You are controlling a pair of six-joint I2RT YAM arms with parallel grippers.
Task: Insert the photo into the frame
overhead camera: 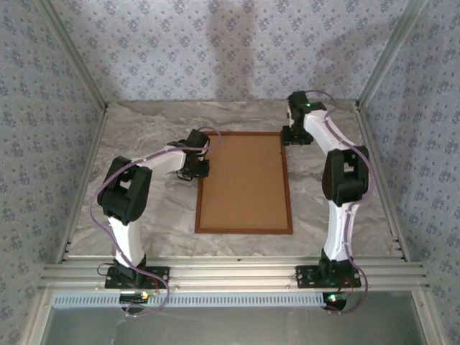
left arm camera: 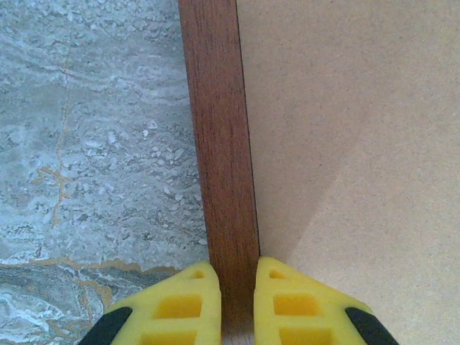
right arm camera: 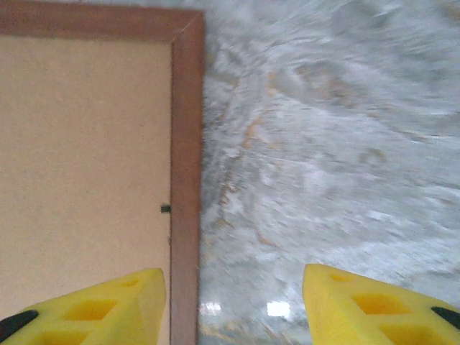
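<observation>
Lying flat at the middle of the worktop (overhead camera: 144, 136), the frame (overhead camera: 244, 230) runs its long axis from near to far, back side up, with a plain brown backing board (overhead camera: 244, 180) filling its opening. On the frame's left rail, past its midpoint, the left tool (left arm camera: 237, 305) pinches the wood, one yellow finger on each side. At the frame's far right corner the right tool (right arm camera: 233, 298) is moving, spread and raised above the right rail, so only the left arm has hold. The board covers everything inside the frame, so I cannot tell whether the photo lies beneath it. A small dark tab (right arm camera: 165, 209) on the right rail's inner edge is too small to identify.
</observation>
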